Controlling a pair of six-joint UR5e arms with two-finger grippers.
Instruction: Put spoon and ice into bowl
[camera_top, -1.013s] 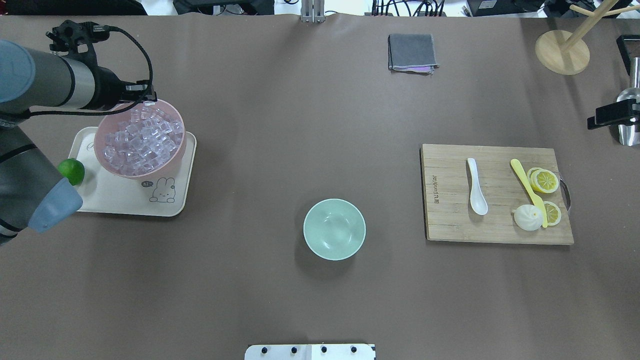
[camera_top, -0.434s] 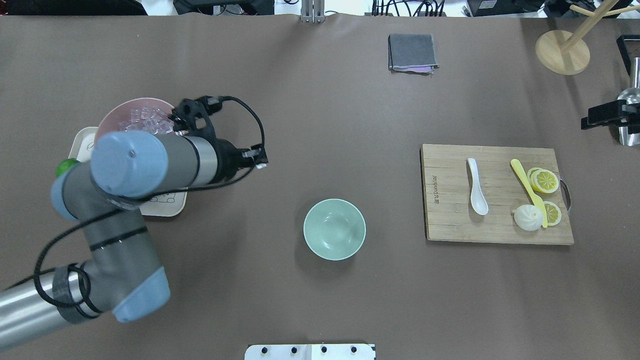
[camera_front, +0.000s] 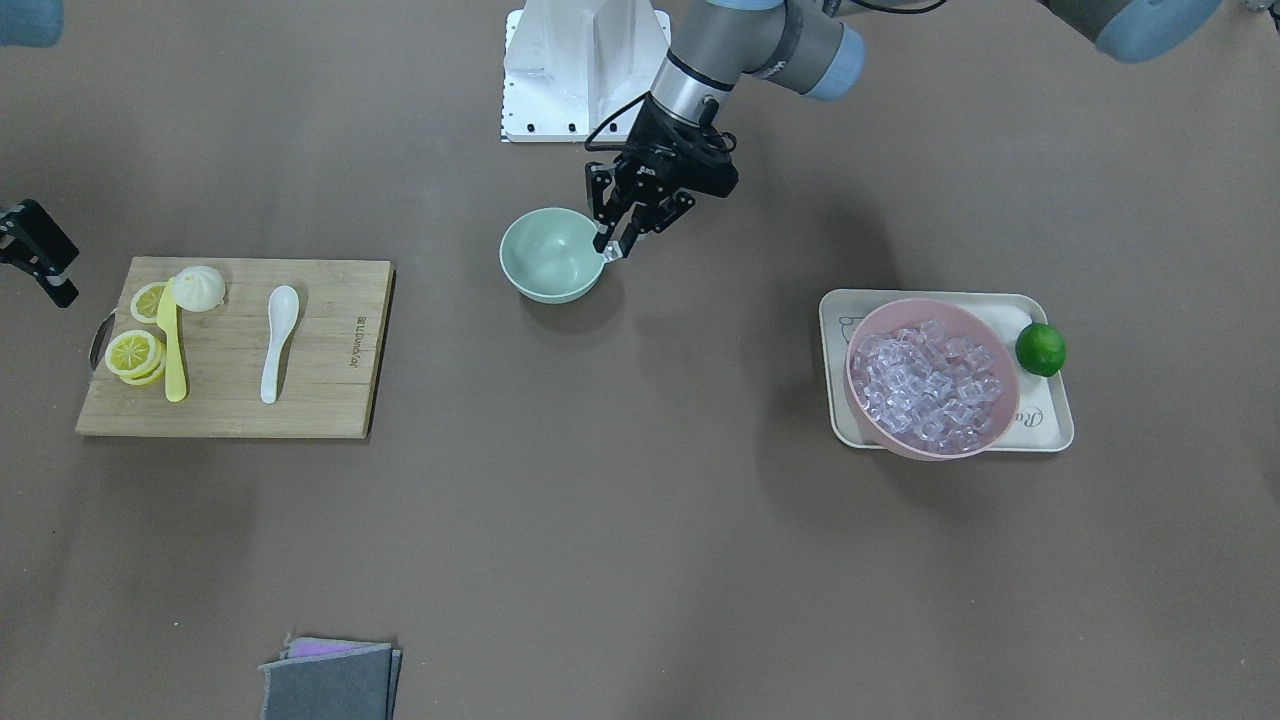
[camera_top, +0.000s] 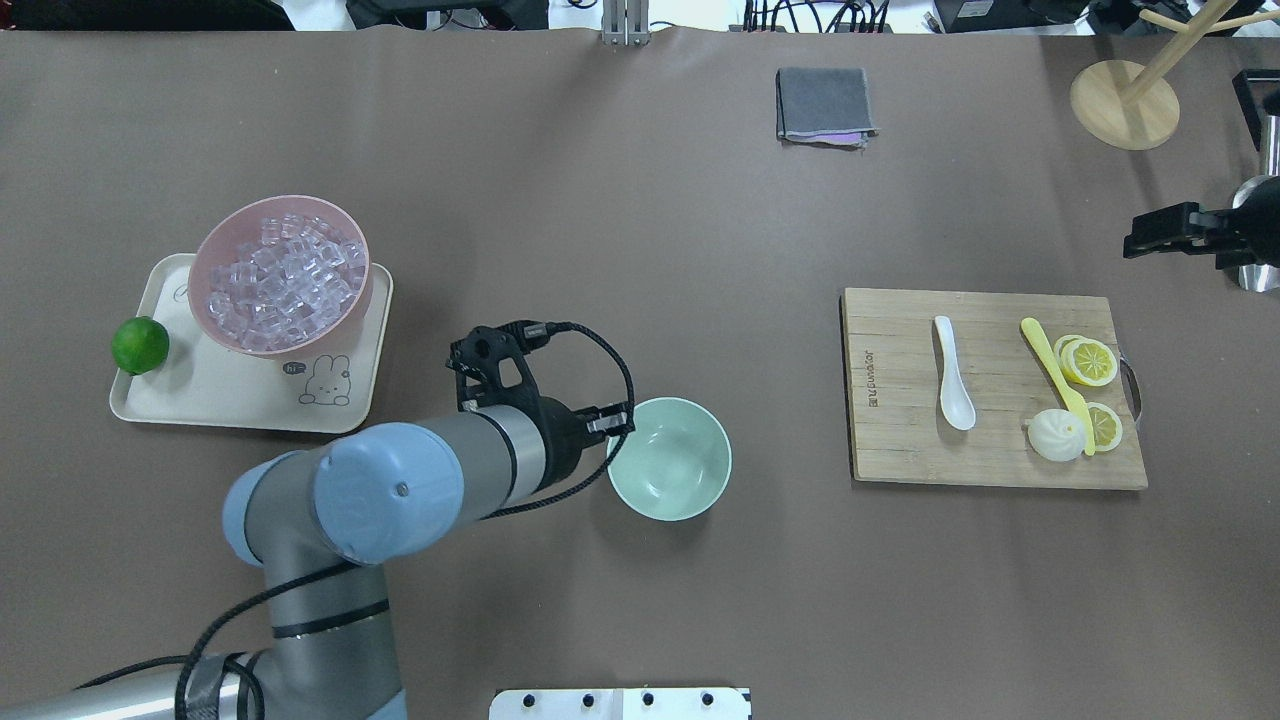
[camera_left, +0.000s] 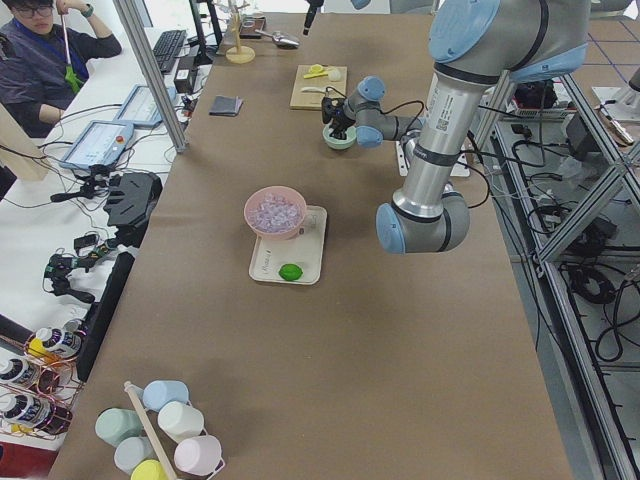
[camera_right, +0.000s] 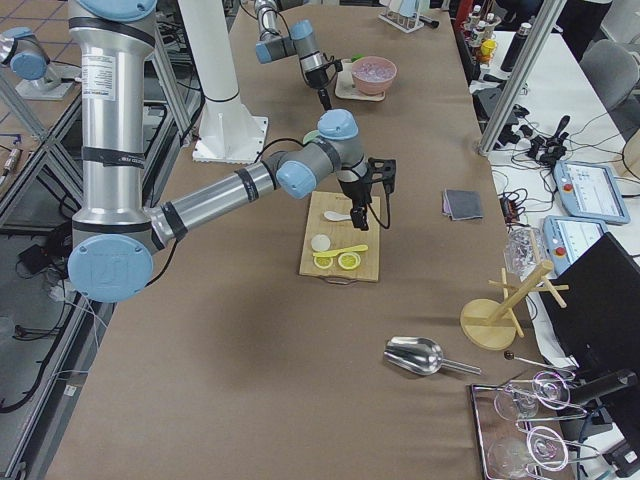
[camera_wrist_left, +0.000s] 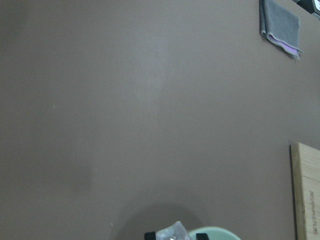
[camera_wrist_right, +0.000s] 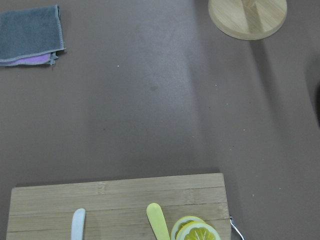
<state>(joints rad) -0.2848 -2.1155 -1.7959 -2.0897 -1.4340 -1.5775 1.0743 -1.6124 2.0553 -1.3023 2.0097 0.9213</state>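
The pale mint-green bowl (camera_top: 690, 475) (camera_front: 545, 262) stands empty at the table's middle. My left gripper (camera_front: 622, 240) is shut on one clear ice cube (camera_front: 611, 253) (camera_wrist_left: 172, 233) and hangs over the bowl's rim on its left side. More ice (camera_top: 285, 280) fills a pink bowl (camera_top: 364, 292). The white spoon (camera_top: 953, 375) (camera_front: 278, 340) lies on a wooden cutting board (camera_top: 1000, 460); its handle tip shows in the right wrist view (camera_wrist_right: 77, 225). My right gripper (camera_top: 1135, 243) is open and empty, above the table beyond the board's far right corner.
The pink bowl sits on a cream tray (camera_top: 230, 400) with a lime (camera_top: 140, 344). A yellow knife (camera_top: 1050, 370), lemon slices and a bun share the board. A grey towel (camera_top: 825, 103) and a wooden stand (camera_top: 1122, 105) lie at the far side.
My left arm has swung from the pink bowl across to the green bowl, carrying the ice cube. My right gripper has drifted left toward the cutting board.
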